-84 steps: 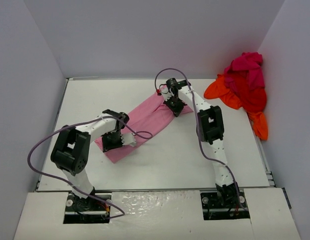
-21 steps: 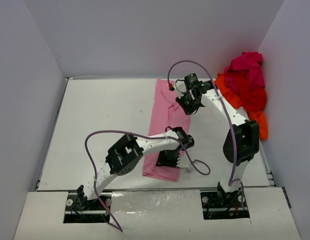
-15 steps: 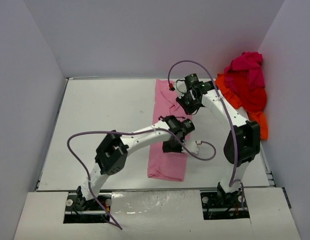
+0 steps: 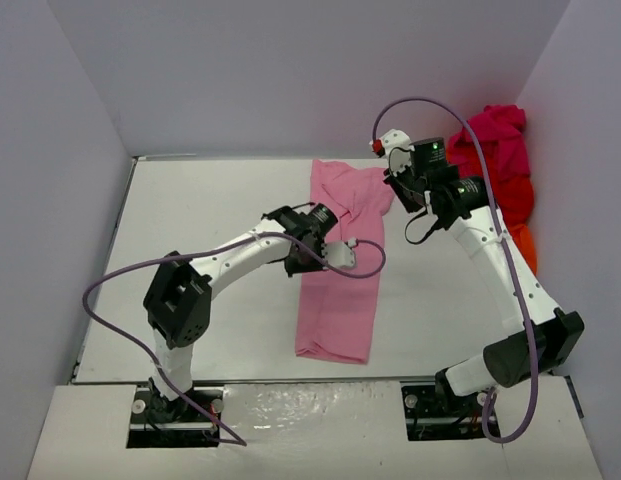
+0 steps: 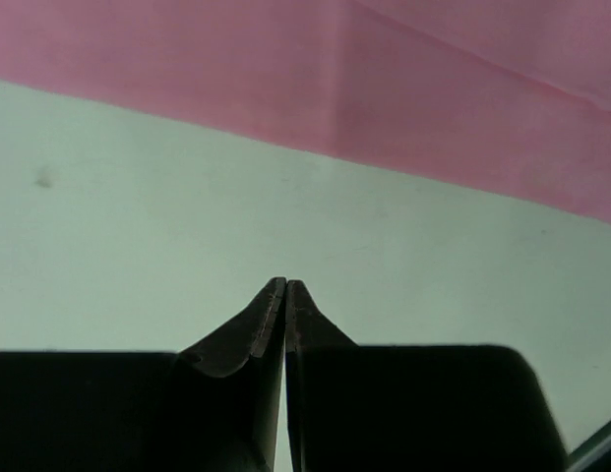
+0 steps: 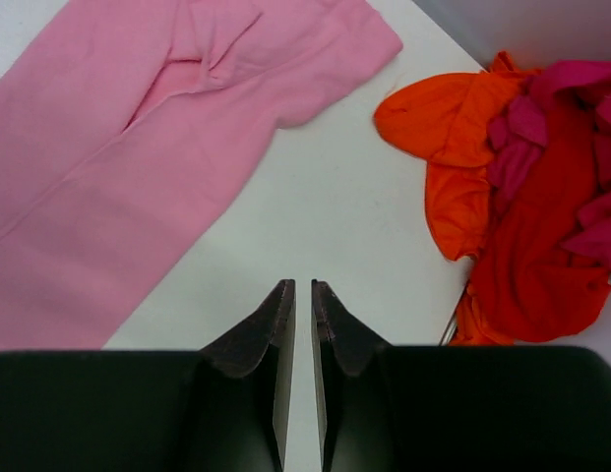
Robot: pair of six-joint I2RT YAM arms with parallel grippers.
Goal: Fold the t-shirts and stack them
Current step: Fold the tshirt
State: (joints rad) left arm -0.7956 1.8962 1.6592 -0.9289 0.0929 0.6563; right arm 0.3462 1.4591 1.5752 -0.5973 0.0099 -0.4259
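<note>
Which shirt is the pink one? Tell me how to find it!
Look at the middle of the white table, between the two arms. The pink shirt lies there alone as a long flat strip. The orange, red and magenta shirts are crumpled in a heap in the far right corner.

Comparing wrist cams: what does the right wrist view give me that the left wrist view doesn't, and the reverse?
Only the right wrist view shows the heap of orange, red and magenta t-shirts, plus the pink t-shirt's sleeve end and the right gripper, fingers nearly together with a slit between them. Only the left wrist view shows the left gripper, fingers closed together, empty, above the table. Both show pink cloth, white table and a gripper holding nothing.
</note>
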